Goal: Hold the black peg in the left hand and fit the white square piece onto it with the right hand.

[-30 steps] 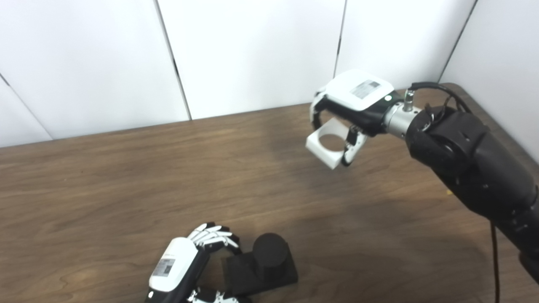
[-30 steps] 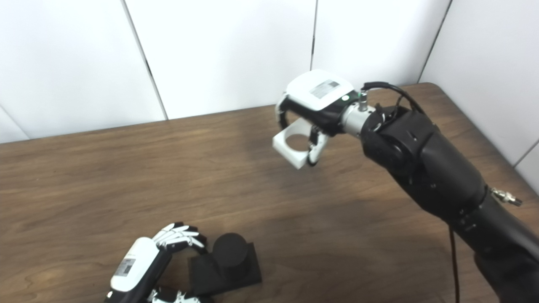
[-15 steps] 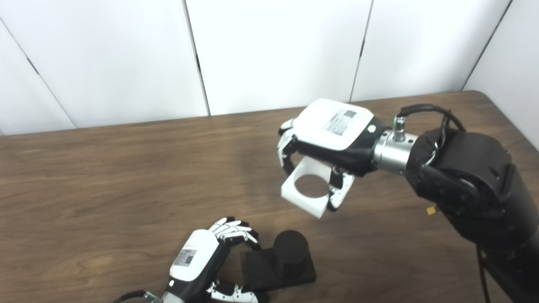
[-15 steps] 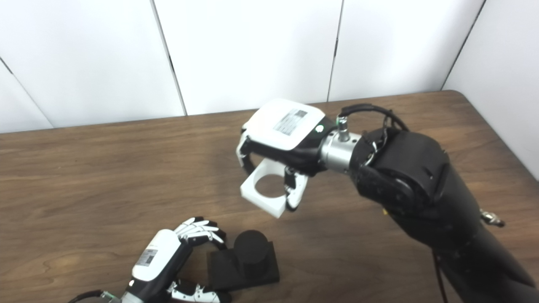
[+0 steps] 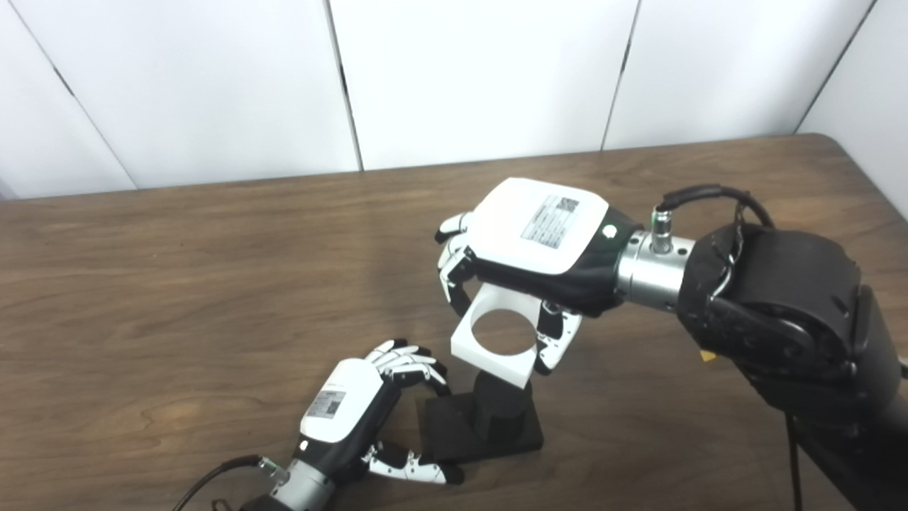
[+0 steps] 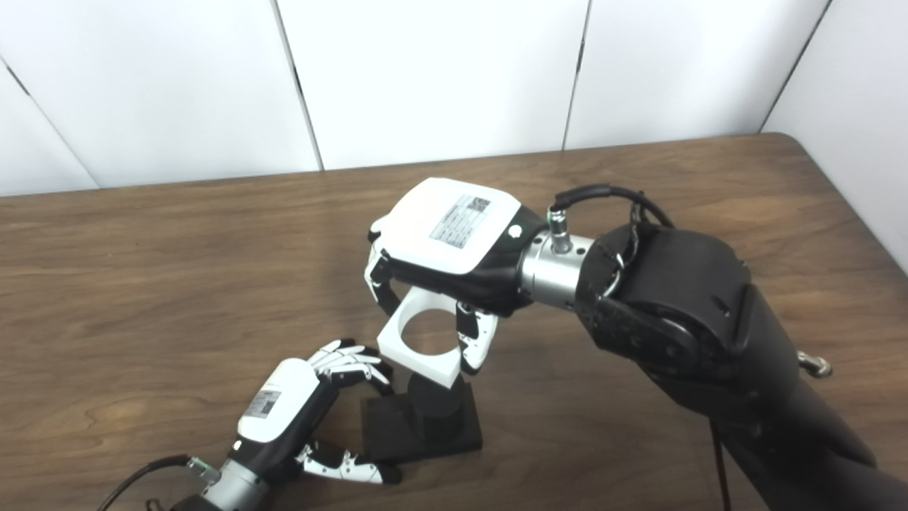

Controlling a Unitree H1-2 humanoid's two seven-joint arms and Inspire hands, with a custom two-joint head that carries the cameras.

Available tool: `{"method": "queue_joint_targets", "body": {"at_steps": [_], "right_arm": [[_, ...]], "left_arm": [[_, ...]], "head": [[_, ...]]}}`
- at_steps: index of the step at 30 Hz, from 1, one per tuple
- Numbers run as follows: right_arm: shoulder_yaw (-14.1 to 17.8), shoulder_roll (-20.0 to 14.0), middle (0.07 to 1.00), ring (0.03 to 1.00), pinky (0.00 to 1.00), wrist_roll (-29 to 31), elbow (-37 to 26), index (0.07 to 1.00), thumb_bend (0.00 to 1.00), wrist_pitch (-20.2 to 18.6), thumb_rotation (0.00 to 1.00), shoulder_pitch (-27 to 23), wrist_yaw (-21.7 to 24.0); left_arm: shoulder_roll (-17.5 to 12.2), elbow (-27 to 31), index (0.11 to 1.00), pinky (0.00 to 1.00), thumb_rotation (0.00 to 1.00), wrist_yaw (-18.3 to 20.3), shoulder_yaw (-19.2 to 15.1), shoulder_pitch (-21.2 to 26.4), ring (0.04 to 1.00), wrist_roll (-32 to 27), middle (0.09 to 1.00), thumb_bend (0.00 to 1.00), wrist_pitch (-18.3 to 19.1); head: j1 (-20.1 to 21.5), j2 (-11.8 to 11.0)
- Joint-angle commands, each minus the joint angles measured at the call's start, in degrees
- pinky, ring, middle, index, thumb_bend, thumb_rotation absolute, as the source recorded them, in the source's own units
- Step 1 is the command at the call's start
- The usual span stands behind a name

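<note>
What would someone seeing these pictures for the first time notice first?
Mid-picture, the right hand holds a white square piece with a round hole in the air, just above the black peg. The peg stands on its black base on the brown table, with the left hand cupped around the base's left edge.

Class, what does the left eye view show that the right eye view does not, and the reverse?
Left eye only: a yellow speck below the right arm. Right eye only: a metal fitting on that arm's side. Both: the right hand holding the white piece just above the peg, the left hand at its base.
</note>
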State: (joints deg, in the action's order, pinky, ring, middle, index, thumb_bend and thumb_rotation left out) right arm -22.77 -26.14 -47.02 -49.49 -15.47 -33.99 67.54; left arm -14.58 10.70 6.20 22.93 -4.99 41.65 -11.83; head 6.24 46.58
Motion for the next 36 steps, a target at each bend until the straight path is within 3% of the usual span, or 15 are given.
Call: {"method": "queue_joint_targets", "body": {"at_steps": [1,10,36], "right_arm": [[-0.03,-0.52,0.74,0.864,0.77,-0.21,-1.07,0.483,0.52,-2.88,0.13,-1.82,5.01],[-0.05,-0.75,0.744,0.869,0.8,1.18,-1.12,0.482,0.52,-3.31,0.13,1.1,4.16],[0.42,-0.46,0.773,0.89,0.83,0.31,1.74,0.482,0.52,0.57,0.13,5.56,-0.46]], "left_arm": [[-0.28,0.79,0.483,0.92,0.05,1.82,0.57,0.54,0.827,0.07,0.745,0.52,0.29],[-0.57,0.51,0.483,0.92,0.05,1.69,0.32,0.72,0.826,-0.38,0.745,0.52,-0.41],[-0.33,2.0,0.483,0.91,0.05,2.81,-0.05,0.45,0.825,-0.57,0.742,0.52,0.09]], "head": [[0.23,0.26],[0.43,0.66],[0.49,1.4]]}}
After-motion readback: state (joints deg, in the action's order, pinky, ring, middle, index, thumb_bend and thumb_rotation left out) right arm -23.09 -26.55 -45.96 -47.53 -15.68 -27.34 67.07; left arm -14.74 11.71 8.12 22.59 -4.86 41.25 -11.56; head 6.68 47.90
